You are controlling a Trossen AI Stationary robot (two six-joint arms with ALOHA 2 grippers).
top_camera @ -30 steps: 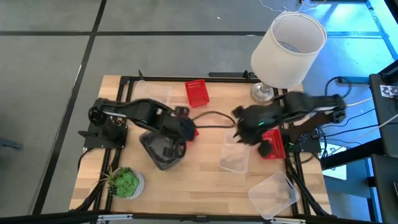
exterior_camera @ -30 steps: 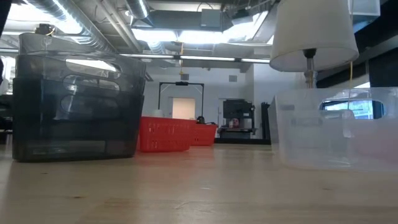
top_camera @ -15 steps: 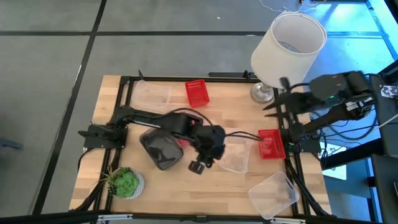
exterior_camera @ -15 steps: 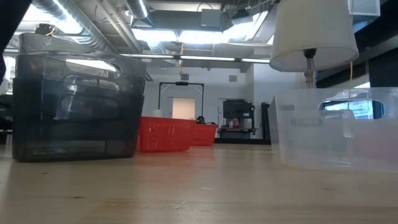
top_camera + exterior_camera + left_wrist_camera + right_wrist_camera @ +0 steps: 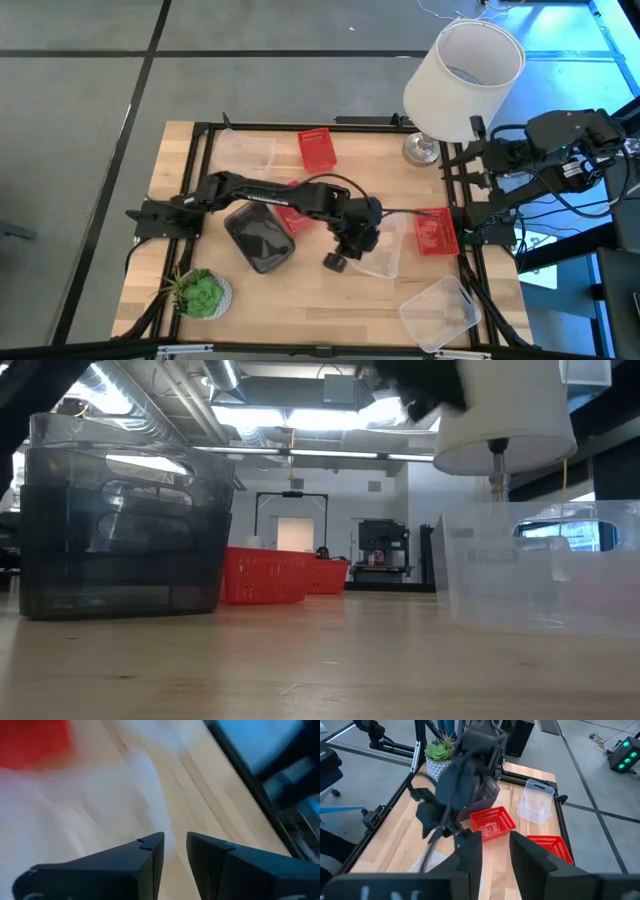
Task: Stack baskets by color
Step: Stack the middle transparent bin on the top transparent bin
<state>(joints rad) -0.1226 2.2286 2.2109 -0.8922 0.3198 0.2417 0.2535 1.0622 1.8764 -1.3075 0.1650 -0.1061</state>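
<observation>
You see red baskets (image 5: 317,149) with perforated sides, two dark grey baskets (image 5: 259,238) and clear translucent baskets (image 5: 438,312). The table (image 5: 300,310) is light wood grain inside a black frame (image 5: 205,140). The lampshade (image 5: 464,78) is white. The potted plant (image 5: 201,292) is green in a white patterned pot. Both arms are black, with dark fingers (image 5: 150,855).

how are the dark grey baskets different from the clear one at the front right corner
The dark grey baskets are smoky and nearly opaque; the clear basket is see-through. The grey ones lie left of centre beside the potted plant; the clear one lies near the table's front right corner. All lie skewed and open side up.
</observation>
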